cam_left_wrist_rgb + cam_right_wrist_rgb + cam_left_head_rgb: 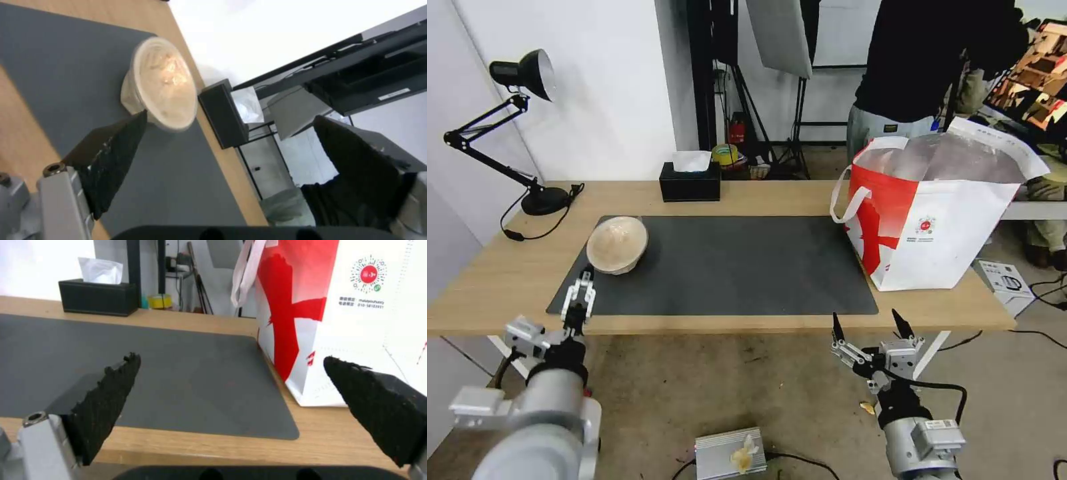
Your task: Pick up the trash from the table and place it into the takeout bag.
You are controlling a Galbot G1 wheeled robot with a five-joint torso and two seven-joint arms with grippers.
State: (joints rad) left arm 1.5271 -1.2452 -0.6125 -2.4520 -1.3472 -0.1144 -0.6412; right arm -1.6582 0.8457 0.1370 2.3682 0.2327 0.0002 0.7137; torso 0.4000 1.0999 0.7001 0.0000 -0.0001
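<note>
One piece of trash, a beige domed pulp bowl (617, 243) (162, 83), sits on the left end of the dark grey mat (734, 267) on the light-wood table (760, 193). My left gripper (586, 275) (231, 116) hovers open just in front of the bowl, over the mat's front left corner, with nothing between its fingers. The white and red takeout bag (940, 220) (338, 316) stands open at the table's right end. Below the table's front edge, in front of the bag's left part, my right gripper (867, 323) (230, 358) is open and holds nothing.
A black tissue box (690, 180) stands at the table's back middle and a black desk lamp (527, 73) at the back left. A person stands behind the bag. A silver box (730, 453) lies on the floor between my arms.
</note>
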